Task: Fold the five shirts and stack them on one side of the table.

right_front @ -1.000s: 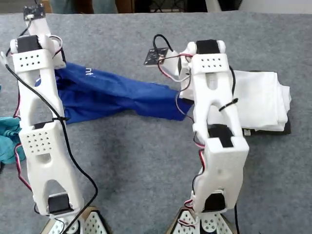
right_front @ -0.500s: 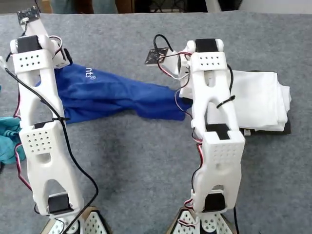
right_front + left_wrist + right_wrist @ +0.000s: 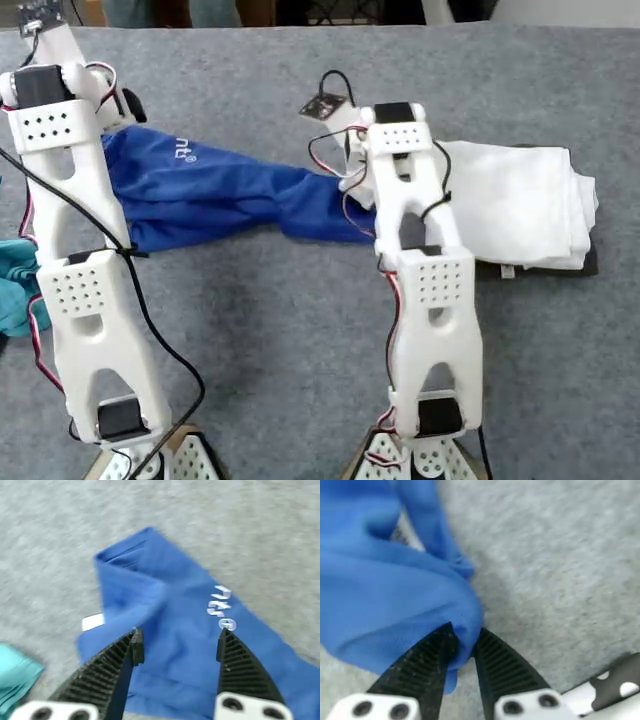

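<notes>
A blue shirt [image 3: 230, 195] lies stretched and bunched across the grey table between the two arms. My left gripper [image 3: 177, 639] hangs open above the shirt's end with the white print [image 3: 220, 607], holding nothing. My right gripper [image 3: 466, 641] is shut on the other end of the blue shirt [image 3: 385, 590], cloth pinched between its fingers. In the high view that end lies under the right arm's wrist [image 3: 385, 150]. A stack of folded white shirts [image 3: 520, 205] sits on a dark one at the table's right side. A teal shirt [image 3: 15, 280] lies crumpled at the left edge.
The grey felt table [image 3: 280, 330] is bare in front of the blue shirt and between the arm bases. A corner of teal cloth [image 3: 15, 677] lies near the left gripper. Cables hang along both arms.
The right arm has pulled left with the blue shirt's end, bunching the cloth toward the middle. The left arm has risen a little, still above the shirt's printed end.
</notes>
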Robot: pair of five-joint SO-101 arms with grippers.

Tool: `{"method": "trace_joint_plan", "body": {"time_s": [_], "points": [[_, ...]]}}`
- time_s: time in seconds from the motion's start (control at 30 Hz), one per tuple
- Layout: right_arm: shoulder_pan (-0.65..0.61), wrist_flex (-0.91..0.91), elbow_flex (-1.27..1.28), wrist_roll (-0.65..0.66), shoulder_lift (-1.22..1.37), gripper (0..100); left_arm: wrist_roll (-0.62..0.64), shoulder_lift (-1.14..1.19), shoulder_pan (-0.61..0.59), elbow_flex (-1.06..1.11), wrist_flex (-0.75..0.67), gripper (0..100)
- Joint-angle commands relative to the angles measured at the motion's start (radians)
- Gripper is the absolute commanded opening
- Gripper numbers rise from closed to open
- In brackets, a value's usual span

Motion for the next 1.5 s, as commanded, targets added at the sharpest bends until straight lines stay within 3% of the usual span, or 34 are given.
{"method": "trace_joint_plan", "body": {"time_s": [0.0, 0.13, 0.33, 0.57, 0.77, 0.87, 1.47], "points": [[-0.018, -0.032, -0.074, -0.057, 0.056, 1.5, 0.038, -0.021, -0.070, 0.120, 0.008, 25], [-0.017, -0.032, -0.131, -0.103, 0.097, 1.5, 0.086, -0.112, -0.070, 0.280, 0.009, 25], [-0.014, -0.032, -0.166, -0.144, 0.124, 1.5, 0.193, -0.493, 0.025, 0.648, -0.015, 25], [-0.015, -0.032, -0.165, -0.149, 0.124, 1.5, 0.319, -0.661, -0.027, 1.053, -0.308, 25], [-0.017, -0.032, -0.165, -0.149, 0.124, 1.5, 0.331, -0.664, -0.033, 1.265, -0.476, 25], [-0.017, -0.032, -0.165, -0.149, 0.124, 1.5, 0.331, -0.672, -0.027, 1.302, -0.555, 25], [-0.018, -0.032, -0.162, -0.149, 0.124, 1.5, 0.328, -0.663, -0.025, 1.303, -0.735, 25]]}}
